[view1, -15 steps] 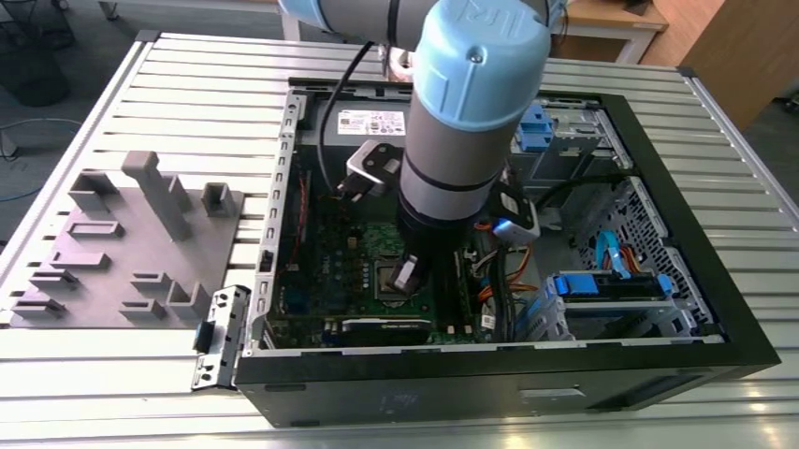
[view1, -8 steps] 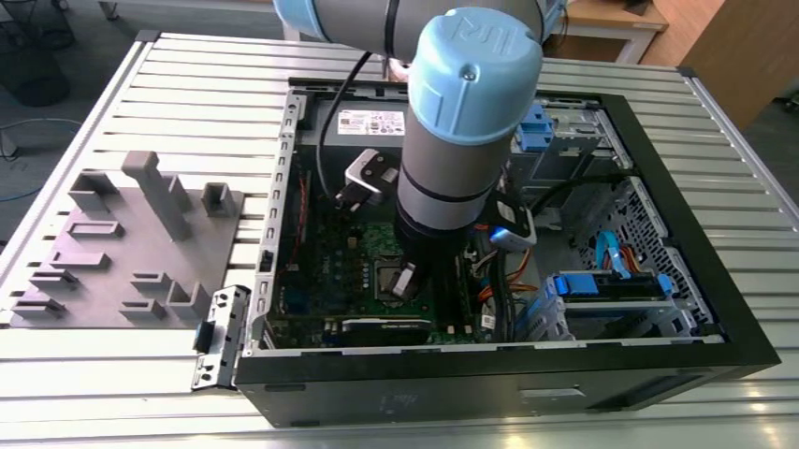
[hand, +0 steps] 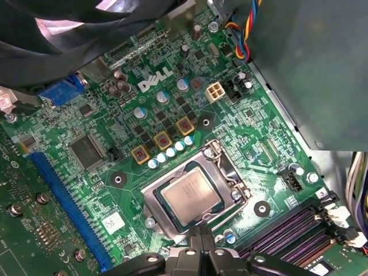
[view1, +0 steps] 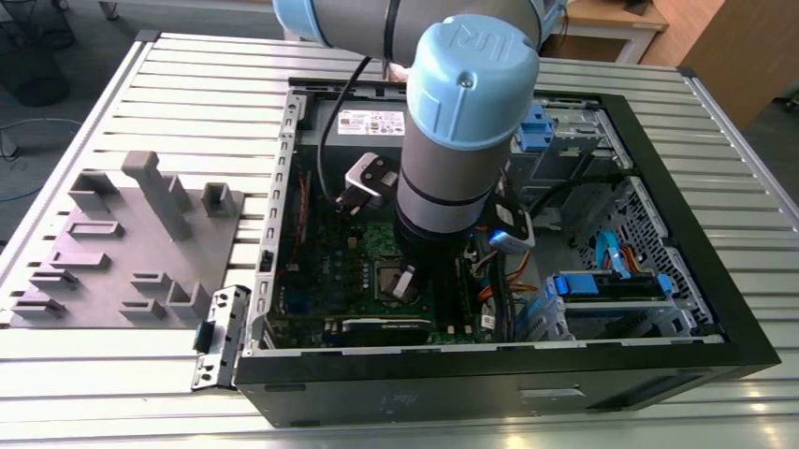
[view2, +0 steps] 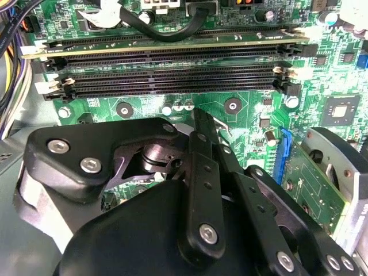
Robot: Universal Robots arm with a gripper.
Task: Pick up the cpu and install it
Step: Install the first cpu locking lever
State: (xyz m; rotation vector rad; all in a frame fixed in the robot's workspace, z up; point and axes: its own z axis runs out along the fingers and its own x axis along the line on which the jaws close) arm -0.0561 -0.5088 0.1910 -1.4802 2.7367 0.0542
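The cpu (hand: 190, 193), a flat square chip with a silvery-grey top, lies flat inside the open socket frame (hand: 230, 172) on the green motherboard (hand: 115, 115) in the first wrist view. My gripper (hand: 199, 234) hangs just off the socket's edge, beside the cpu and apart from it. Its two black fingers are pressed together with nothing between them. In the second wrist view the gripper (view2: 202, 122) shows from behind its black linkage, fingers shut, pointing down at the board. In the exterior view the arm (view1: 456, 140) reaches down into the open computer case (view1: 500, 365).
Black memory slots (view2: 172, 80) run close beside the socket. A long blue expansion slot (hand: 69, 201) and a card (view2: 310, 178) lie on its other side. Cables and a blue-tabbed drive cage (view1: 612, 281) fill the case at the exterior view's right. A grey fixture tray (view1: 125, 234) sits outside at the exterior view's left.
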